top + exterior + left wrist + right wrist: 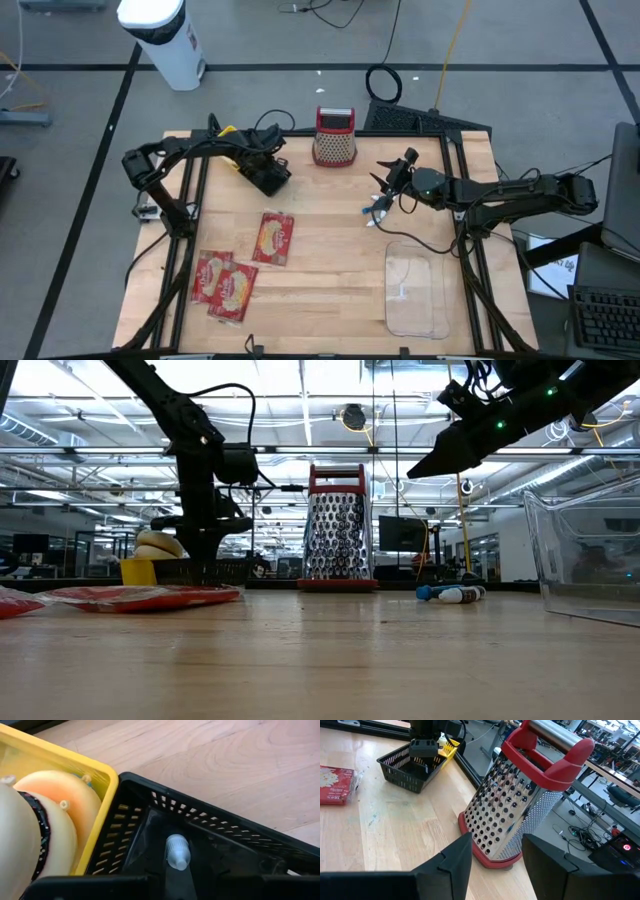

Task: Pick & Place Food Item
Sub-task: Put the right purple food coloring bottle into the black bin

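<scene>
My left gripper [263, 172] reaches down into a black mesh basket [272, 181] at the table's far left and is shut on a small dark thing with a translucent ridged cap [177, 851]. Beside the basket stands a yellow bin [102, 777] holding a pale bun-like food item [47, 817]. Three red food packets [273, 238] [224, 282] lie flat on the wood nearer the front. My right gripper [383, 185] hangs open above the table's middle right, nothing between its fingers, facing a red-handled box grater [520, 805]. My left gripper pinches the small capped thing between its two fingers, just below the cap [176, 869], which sticks out past the fingertips. The fingers come from above, slanting steeply down into the basket. Whether the thing rests on the basket's floor is hidden.
The grater [335, 138] stands upright at the far middle. A clear plastic container [416, 292] sits at the front right. Several small blue and white bottles lie below my right gripper. Bare wood lies between the packets and the container.
</scene>
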Motion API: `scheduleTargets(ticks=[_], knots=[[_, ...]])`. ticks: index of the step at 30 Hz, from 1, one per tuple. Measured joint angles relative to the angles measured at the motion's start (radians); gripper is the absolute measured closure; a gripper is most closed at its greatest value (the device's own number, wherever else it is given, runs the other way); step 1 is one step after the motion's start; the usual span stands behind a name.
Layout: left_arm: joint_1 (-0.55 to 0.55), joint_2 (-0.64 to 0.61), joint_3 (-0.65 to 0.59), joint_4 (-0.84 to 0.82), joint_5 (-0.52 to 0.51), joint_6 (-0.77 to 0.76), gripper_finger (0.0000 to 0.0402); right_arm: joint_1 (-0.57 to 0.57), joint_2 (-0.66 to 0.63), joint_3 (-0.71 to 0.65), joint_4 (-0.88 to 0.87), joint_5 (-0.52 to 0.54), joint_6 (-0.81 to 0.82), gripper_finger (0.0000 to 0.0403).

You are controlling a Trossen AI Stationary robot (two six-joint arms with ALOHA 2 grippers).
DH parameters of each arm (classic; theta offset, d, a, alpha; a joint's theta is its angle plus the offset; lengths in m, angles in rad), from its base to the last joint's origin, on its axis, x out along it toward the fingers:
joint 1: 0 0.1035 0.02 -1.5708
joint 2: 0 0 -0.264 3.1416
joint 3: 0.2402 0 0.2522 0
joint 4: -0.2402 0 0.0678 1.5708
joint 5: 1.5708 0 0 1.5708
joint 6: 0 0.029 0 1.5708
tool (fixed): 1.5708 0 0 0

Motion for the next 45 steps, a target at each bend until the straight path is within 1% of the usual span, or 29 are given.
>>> scheduleTargets(ticks=[5, 11, 22, 38, 41, 45], knots=[[0.0, 0.03, 0.001, 0.002, 0.015, 0.004, 0.0334, 0.0, 0.0, 0.0, 0.0, 0.0, 0.0, 0.0243], [-0.002, 0.066, 0.006, 0.01, 0.007, 0.006, 0.032, 0.0, 0.0, 0.0, 0.0, 0.0, 0.0, 0.0243], [-0.004, 0.041, 0.0, -0.002, 0.015, 0.032, 0.0317, 0.0, 0.0, 0.0, 0.0, 0.0, 0.0, 0.0243], [-0.011, 0.04, 0.0, -0.018, 0.026, 0.048, 0.0316, 0.0, 0.0, 0.0, 0.0, 0.0, 0.0, 0.0243], [-0.011, 0.04, 0.0, -0.007, 0.043, 0.067, 0.0315, 0.0, 0.0, 0.0, 0.0, 0.0, 0.0, 0.0243], [-0.014, 0.039, 0.0, 0.001, 0.071, 0.065, 0.0297, 0.0, 0.0, 0.0, 0.0, 0.0, 0.0, 0.0243]])
